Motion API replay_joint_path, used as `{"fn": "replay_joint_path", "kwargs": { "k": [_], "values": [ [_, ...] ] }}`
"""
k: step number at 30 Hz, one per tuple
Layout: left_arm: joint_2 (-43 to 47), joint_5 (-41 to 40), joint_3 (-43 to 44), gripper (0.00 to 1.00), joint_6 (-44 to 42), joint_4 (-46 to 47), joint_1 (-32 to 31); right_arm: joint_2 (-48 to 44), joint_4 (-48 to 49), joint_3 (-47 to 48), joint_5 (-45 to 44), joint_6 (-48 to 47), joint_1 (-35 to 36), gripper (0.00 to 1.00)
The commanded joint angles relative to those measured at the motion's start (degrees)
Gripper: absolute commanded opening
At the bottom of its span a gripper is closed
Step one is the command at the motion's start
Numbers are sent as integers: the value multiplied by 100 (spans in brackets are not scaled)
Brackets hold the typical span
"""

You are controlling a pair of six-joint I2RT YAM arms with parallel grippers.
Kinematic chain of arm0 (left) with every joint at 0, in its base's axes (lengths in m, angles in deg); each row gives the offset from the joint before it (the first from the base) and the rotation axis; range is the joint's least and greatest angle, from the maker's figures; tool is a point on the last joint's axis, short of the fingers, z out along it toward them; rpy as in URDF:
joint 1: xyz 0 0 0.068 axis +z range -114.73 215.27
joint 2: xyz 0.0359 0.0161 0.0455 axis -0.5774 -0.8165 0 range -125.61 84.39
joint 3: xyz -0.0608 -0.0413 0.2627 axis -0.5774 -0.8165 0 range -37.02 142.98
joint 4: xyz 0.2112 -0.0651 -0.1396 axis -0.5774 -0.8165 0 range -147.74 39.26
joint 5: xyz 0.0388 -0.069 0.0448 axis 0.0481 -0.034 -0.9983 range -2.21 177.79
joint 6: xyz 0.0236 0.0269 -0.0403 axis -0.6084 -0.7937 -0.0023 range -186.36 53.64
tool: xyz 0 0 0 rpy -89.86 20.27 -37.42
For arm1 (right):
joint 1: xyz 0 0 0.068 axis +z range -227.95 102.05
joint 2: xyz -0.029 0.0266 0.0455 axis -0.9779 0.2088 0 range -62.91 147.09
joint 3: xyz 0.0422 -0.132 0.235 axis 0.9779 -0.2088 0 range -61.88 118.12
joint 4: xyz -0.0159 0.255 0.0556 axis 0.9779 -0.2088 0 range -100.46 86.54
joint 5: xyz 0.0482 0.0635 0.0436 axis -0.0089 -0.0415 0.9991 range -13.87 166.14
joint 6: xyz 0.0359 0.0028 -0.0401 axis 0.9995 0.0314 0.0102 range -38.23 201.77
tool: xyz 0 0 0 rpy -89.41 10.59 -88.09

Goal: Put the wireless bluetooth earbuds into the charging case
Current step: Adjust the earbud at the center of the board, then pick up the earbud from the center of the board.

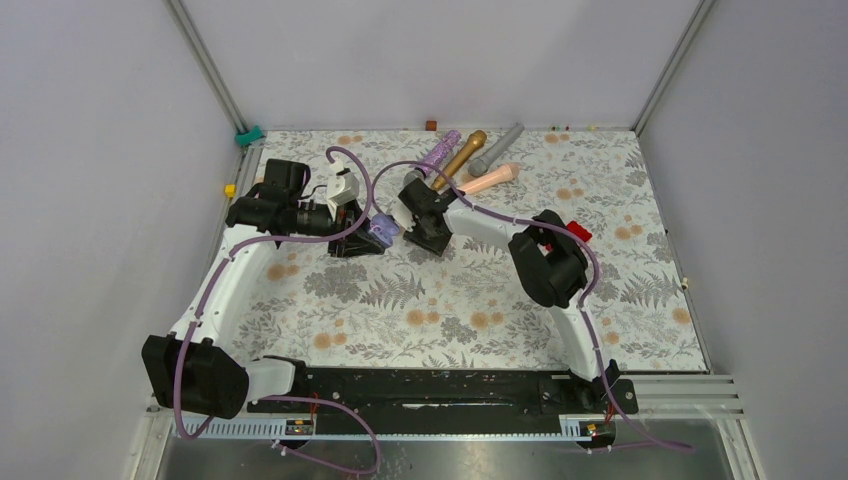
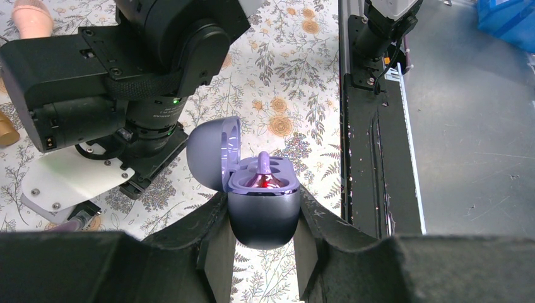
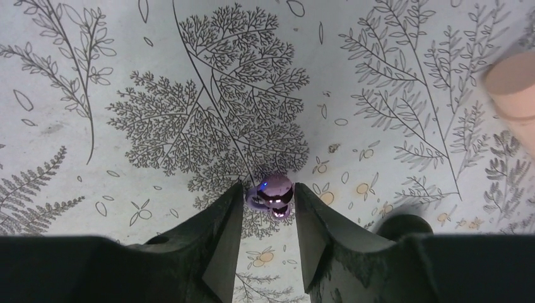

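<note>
1. Left gripper [image 2: 263, 211]: the jaws were clamped on the lower body of the purple charging case [image 2: 262, 224]. The lid [image 2: 208, 151] stood open. 1 purple seated earbud [image 2: 264, 169] sat in a well, stem up, beside a red glow.
2. Right gripper [image 3: 269, 203]: the jaws stood partly apart, low over the table [image 3: 189, 95], with the loose earbud [image 3: 272, 191] between the fingertips. Contact on both sides could not be confirmed, so a firm pinch could not be told.
3. Hazard, slip: the loose earbud was glossy and rounded. If the pads closed off-centre, it would probably squirt out and roll across the patterned cloth, where it would be hard to find again.
4. Hazard, orientation: the free well most likely accepted a bud in 1 attitude only. The stem direction of the loose earbud was not readable in the right wrist view. A bud presented wrongly would probably sit proud and stop the lid closing.
5. Hazard, collision: in the top view the 2 grippers worked close together. The right fingers looked wider than the well. An imprecise approach could strike the lid, dislodge the seated earbud, or twist the charging case in its grip.
6. Hazard, nearby items: a pink microphone [image 3: 511, 82] lay near the right gripper and could be nudged during the lift.
7. Note: no black earbuds could be located in any view.
</note>
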Motion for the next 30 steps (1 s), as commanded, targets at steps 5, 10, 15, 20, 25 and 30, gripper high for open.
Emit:
{"fn": "replay_joint_path", "kwargs": {
  "k": [5, 10, 15, 20, 25, 30],
  "values": [
    [4, 247, 63, 0, -23, 155, 36, 271, -389, 474, 586, 119, -188, 39],
    [0, 256, 64, 0, -24, 155, 37, 50, -400, 289, 870, 19, -233, 33],
    [11, 271, 68, 0, -9, 155, 37, -317, -508, 28, 1215, 75, -382, 31],
    [8, 288, 64, 0, -12, 153, 40, -860, -605, -371, 1925, 171, -642, 30],
    [11, 290, 67, 0, -10, 155, 40, -1274, -1052, -628, 2698, 203, -793, 30],
    [-33, 313, 65, 0, -3, 154, 42, -1505, -1557, -763, 3682, 261, -899, 30]
  ]
}}
